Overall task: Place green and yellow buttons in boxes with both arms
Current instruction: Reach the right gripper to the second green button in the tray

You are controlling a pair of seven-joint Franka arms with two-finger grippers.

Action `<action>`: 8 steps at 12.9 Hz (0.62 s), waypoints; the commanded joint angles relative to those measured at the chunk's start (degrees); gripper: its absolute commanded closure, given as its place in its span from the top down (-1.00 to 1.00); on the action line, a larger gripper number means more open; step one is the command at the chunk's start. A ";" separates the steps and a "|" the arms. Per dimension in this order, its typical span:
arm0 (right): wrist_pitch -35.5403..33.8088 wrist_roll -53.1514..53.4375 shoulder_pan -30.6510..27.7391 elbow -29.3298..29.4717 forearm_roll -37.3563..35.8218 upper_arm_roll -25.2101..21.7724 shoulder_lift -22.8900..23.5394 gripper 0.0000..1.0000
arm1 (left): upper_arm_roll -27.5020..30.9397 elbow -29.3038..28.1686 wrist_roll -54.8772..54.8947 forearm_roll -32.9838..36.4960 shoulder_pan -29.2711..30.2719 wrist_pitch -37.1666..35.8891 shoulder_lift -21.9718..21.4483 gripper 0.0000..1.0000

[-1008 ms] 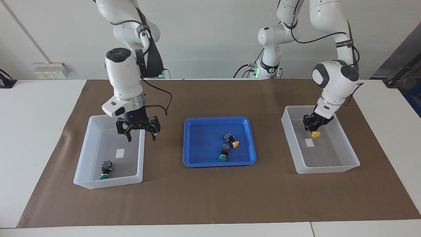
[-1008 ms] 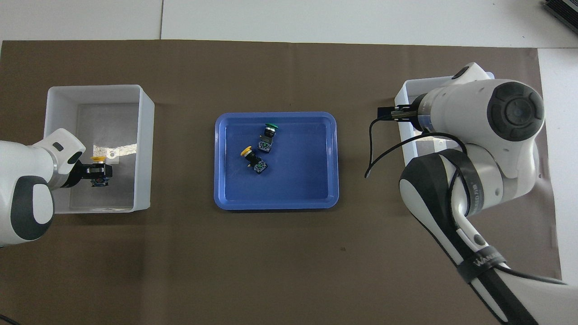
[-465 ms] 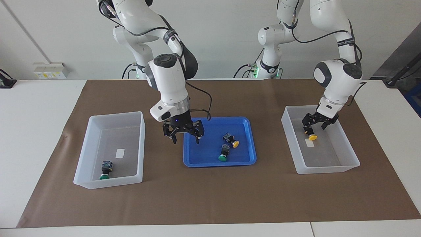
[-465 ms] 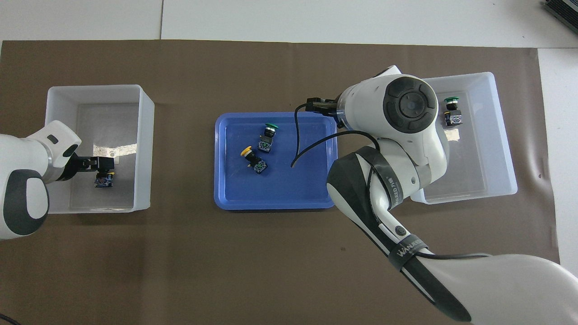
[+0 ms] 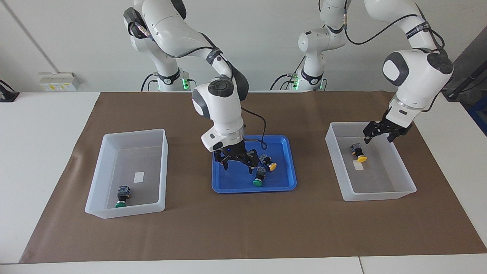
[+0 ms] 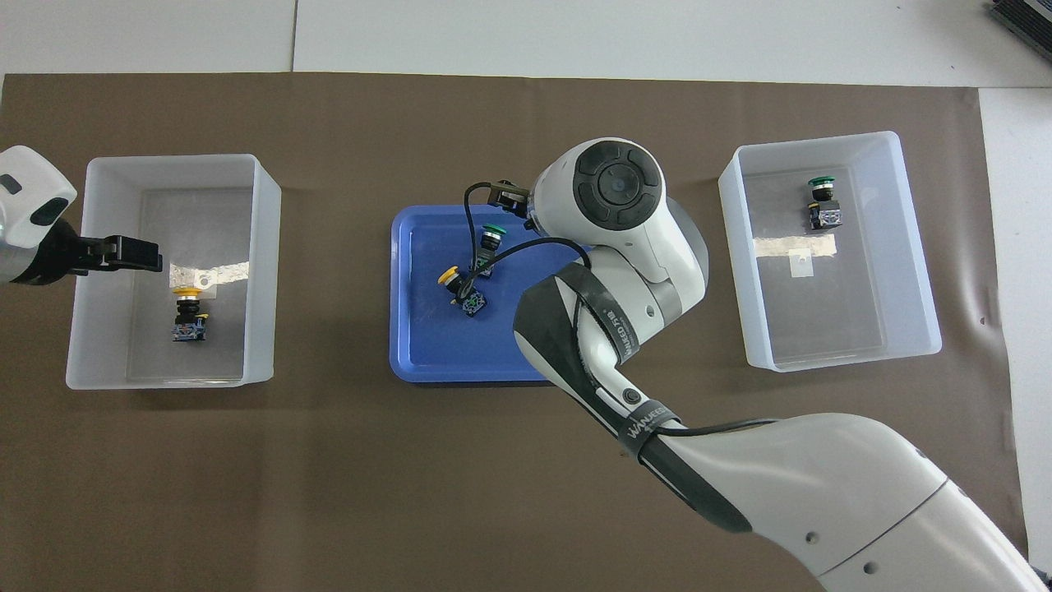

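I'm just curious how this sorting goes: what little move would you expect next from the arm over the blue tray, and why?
Probably the right hand, open above the blue tray, drops onto the green button there; the box at its end already holds a green one.

A robotics lab: two white robot arms bolted at the bench's twelve-o'clock edge, brown paper over its top, bare white wall, wall sockets at ten o'clock.
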 commanded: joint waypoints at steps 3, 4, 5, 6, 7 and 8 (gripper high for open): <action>-1.95 5.57 3.94 10.17 -2.15 -0.44 9.27 1.00 | -3.83 7.50 -9.47 -0.79 -0.30 -10.68 -2.34 1.00; -1.95 5.67 3.86 10.01 -2.06 -0.35 9.28 1.00 | -5.32 8.55 -12.45 -0.79 -0.30 -11.83 -2.34 1.00; -1.95 5.75 4.21 10.00 -2.06 -0.44 9.37 1.00 | -6.99 9.69 -15.70 -0.79 -0.30 -12.27 -2.34 1.00; -1.69 5.75 4.30 9.83 -2.32 -0.35 9.46 1.00 | -8.92 10.58 -19.04 -0.88 -0.30 -12.28 -2.34 1.00; -1.43 5.75 4.30 9.57 -2.84 -0.26 9.46 1.00 | -10.24 10.58 -22.64 -1.14 -0.30 -11.67 -2.25 1.00; -1.25 5.84 4.12 8.43 -2.85 -0.26 9.20 0.98 | -11.13 10.15 -25.81 -1.41 -0.65 -10.79 -2.25 1.00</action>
